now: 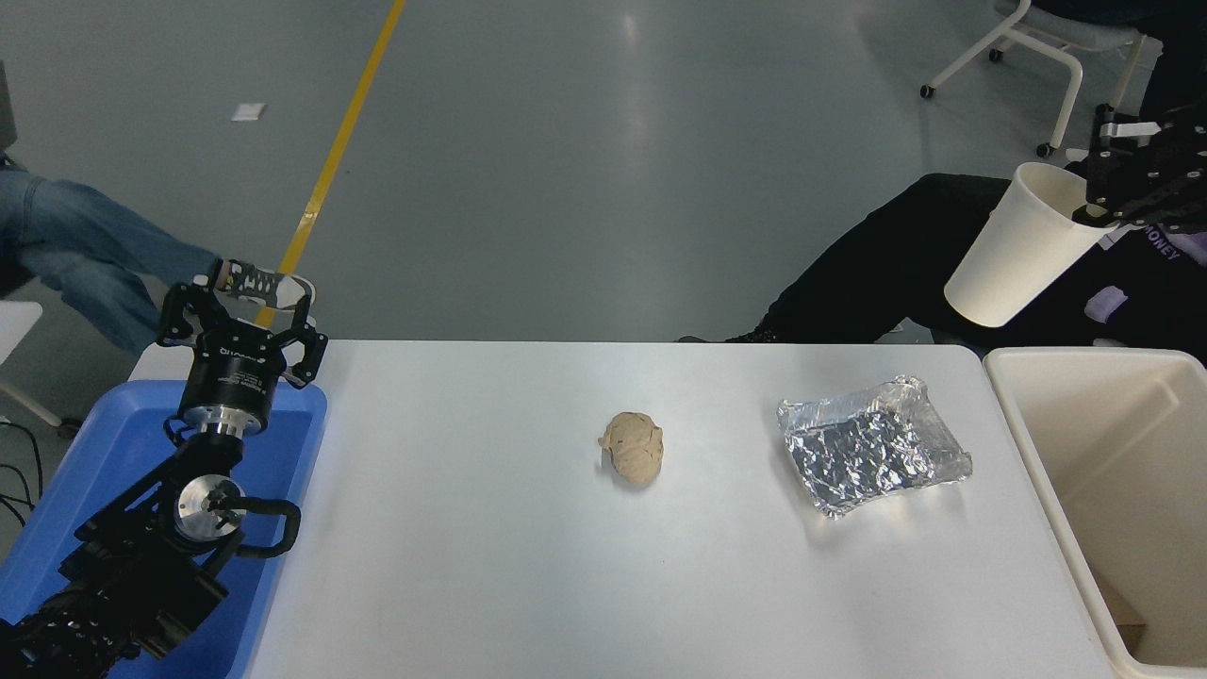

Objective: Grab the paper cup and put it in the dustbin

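The black right gripper (1094,209) pinches the rim of the plain cream-white paper cup (1018,247), tilted in open air. Below it stands the beige rectangular plastic dustbin (1023,429); the cup hangs above its far left rim.
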You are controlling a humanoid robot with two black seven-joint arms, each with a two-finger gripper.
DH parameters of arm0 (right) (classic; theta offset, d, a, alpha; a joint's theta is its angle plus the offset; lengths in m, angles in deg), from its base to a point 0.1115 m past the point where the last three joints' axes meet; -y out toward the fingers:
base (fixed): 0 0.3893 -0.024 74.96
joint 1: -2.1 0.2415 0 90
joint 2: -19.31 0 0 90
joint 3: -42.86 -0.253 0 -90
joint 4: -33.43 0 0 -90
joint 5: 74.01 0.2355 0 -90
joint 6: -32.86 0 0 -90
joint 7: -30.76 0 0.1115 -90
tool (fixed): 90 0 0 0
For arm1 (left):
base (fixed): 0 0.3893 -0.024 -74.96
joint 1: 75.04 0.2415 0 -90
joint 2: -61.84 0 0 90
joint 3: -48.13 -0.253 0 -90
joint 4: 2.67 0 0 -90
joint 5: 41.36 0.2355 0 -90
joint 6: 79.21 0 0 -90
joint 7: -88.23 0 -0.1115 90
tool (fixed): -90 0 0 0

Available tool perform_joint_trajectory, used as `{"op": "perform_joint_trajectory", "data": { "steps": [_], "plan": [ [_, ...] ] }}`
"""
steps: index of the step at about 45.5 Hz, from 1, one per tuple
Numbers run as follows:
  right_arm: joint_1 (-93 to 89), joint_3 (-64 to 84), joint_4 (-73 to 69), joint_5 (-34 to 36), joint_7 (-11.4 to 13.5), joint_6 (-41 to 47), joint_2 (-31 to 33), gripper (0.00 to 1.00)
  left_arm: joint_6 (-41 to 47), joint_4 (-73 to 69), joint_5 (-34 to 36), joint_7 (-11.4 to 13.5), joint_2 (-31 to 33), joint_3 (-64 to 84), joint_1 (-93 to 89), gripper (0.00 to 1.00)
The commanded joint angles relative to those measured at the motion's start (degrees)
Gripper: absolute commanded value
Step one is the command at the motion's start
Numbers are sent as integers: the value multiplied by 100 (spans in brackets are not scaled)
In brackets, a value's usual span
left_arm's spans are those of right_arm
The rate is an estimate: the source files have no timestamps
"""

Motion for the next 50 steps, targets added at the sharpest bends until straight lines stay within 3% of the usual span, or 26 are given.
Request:
{"op": "perform_joint_trajectory", "data": {
  "steps": [1,13,23,30,38,50],
  "plan": [
    [513,310,-332,5,0,29,-132,0,0,0,0,-2,0,0,0,99],
    [566,1311,-218,-83,9,29,114,0,0,0,0,6,0,0,0,99],
    [13,1769,160,-381,35,29,1116,0,0,0,-9,-2,0,0,0,99],
    [-910,1673,309,-443,44,29,1318,0,0,0,0,6,0,0,0,99],
    [-2569,769,643,-478,61,-1454,1732,0,0,0,0,6,0,0,0,99],
    [-4750,-454,1733,-443,70,-2536,1714,0,0,0,-9,-2,0,0,0,99]
  ]
}}
